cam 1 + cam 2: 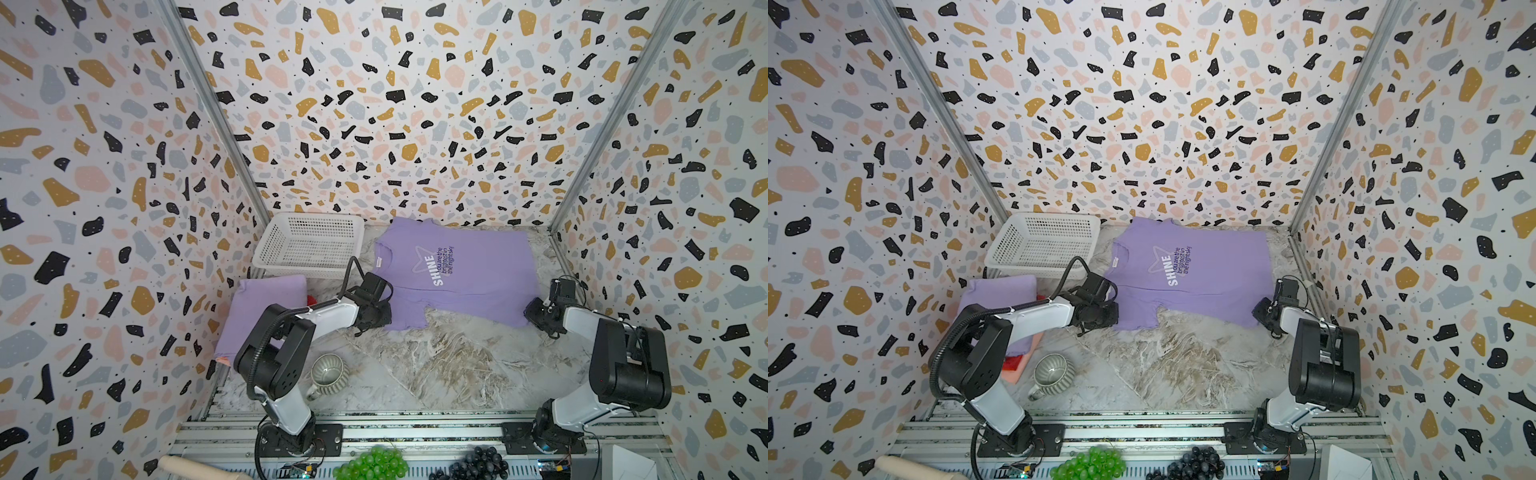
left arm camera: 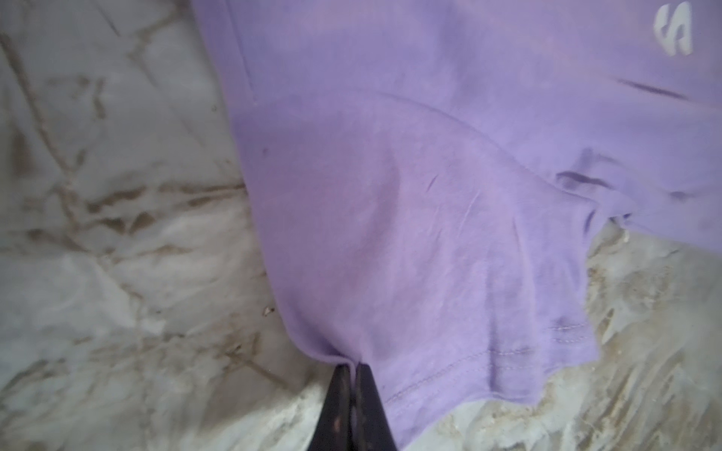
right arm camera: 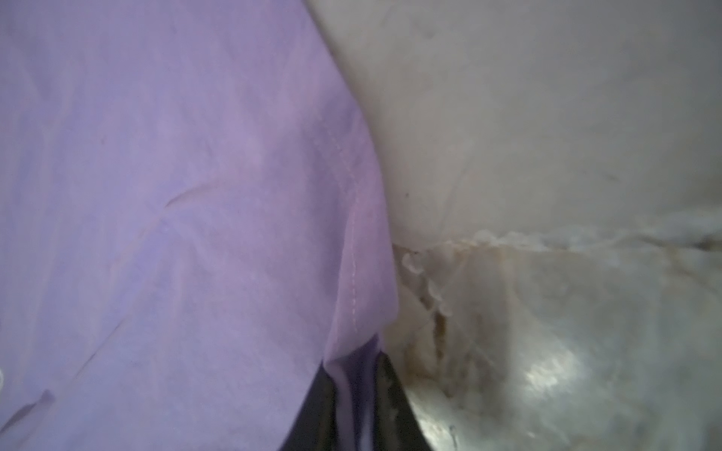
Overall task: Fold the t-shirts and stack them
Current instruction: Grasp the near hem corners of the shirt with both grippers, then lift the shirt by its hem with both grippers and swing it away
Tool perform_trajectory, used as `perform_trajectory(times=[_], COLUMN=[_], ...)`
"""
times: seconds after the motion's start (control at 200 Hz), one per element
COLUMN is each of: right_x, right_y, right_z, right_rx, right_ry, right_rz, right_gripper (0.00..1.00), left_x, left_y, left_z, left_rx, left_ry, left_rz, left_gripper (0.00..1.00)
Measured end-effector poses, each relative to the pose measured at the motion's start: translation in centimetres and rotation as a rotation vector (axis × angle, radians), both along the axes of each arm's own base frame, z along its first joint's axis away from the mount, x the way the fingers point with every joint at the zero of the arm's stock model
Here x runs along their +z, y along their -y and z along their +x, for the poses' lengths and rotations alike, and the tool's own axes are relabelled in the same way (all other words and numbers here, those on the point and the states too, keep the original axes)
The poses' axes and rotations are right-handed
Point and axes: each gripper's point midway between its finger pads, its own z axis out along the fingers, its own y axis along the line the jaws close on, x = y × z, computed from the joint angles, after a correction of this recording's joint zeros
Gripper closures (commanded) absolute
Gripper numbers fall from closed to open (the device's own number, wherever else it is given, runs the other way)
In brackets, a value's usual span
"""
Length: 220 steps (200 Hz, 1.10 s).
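Note:
A lavender t-shirt (image 1: 469, 270) with a white star and "SHINE" print lies spread flat at the back of the marble table in both top views. My left gripper (image 2: 354, 365) is shut on the edge of its near sleeve (image 2: 410, 195); in a top view it sits at the shirt's near-left corner (image 1: 384, 320). My right gripper (image 3: 357, 363) is closing on the stitched hem corner (image 3: 351, 254), at the shirt's near-right corner (image 1: 534, 311). A folded stack of t-shirts (image 1: 1000, 299), lavender on top with red (image 1: 1013, 365) and salmon-pink edges below, lies at the left, partly hidden by my left arm.
A white perforated basket (image 1: 309, 245) stands at the back left beside the shirt. A ribbed grey mug (image 1: 328, 374) sits near the left arm's base. Green grapes (image 1: 372, 463), dark grapes (image 1: 478, 463) and a wooden roller (image 1: 187, 467) lie by the front rail. Patterned walls enclose three sides.

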Motion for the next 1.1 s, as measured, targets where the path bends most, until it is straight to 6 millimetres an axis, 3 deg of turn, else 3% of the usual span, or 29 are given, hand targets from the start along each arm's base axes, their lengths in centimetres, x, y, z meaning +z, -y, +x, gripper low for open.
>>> perform_trajectory(times=[0.165, 0.27, 0.37, 0.441, 0.546, 0.631, 0.751, 0.836, 0.981, 1.101], right_x=[1.4, 5.6, 12.9, 19.1, 28.6, 35.9, 44.0, 49.4, 57.3, 61.0], right_y=[-0.6, -0.8, -0.7, -0.7, -1.0, -1.3, -1.7, -2.2, -2.9, -3.3], right_z=[0.4, 1.9, 3.8, 4.3, 3.6, 2.4, 0.6, -0.9, -3.6, -5.3], right_rx=[0.011, 0.033, 0.054, 0.064, 0.077, 0.091, 0.107, 0.126, 0.154, 0.16], right_ry=[0.037, 0.139, 0.316, 0.465, 0.681, 0.844, 1.026, 1.15, 1.347, 1.455], right_rz=[0.029, 0.024, -0.007, -0.037, -0.082, -0.124, -0.183, -0.228, -0.311, -0.362], right_gripper=[1.0, 1.0, 1.0, 1.0, 1.0, 1.0, 1.0, 1.0, 1.0, 1.0], left_x=[4.1, 7.5, 11.9, 16.6, 26.0, 34.3, 45.4, 51.7, 58.5, 61.0], left_y=[-0.4, -0.4, 0.0, 0.3, 0.1, -1.0, -3.1, -4.6, -6.3, -6.9], left_z=[1.3, 1.7, 1.6, 1.8, 1.3, -0.6, -4.3, -7.0, -10.7, -11.7], left_rx=[0.035, 0.035, 0.02, 0.007, -0.004, -0.013, -0.027, -0.035, -0.053, -0.056], left_ry=[0.096, 0.175, 0.263, 0.356, 0.561, 0.749, 1.015, 1.179, 1.387, 1.483], left_rz=[-0.077, -0.128, -0.194, -0.252, -0.353, -0.429, -0.498, -0.535, -0.566, -0.558], left_gripper=[1.0, 1.0, 1.0, 1.0, 1.0, 1.0, 1.0, 1.0, 1.0, 1.0])
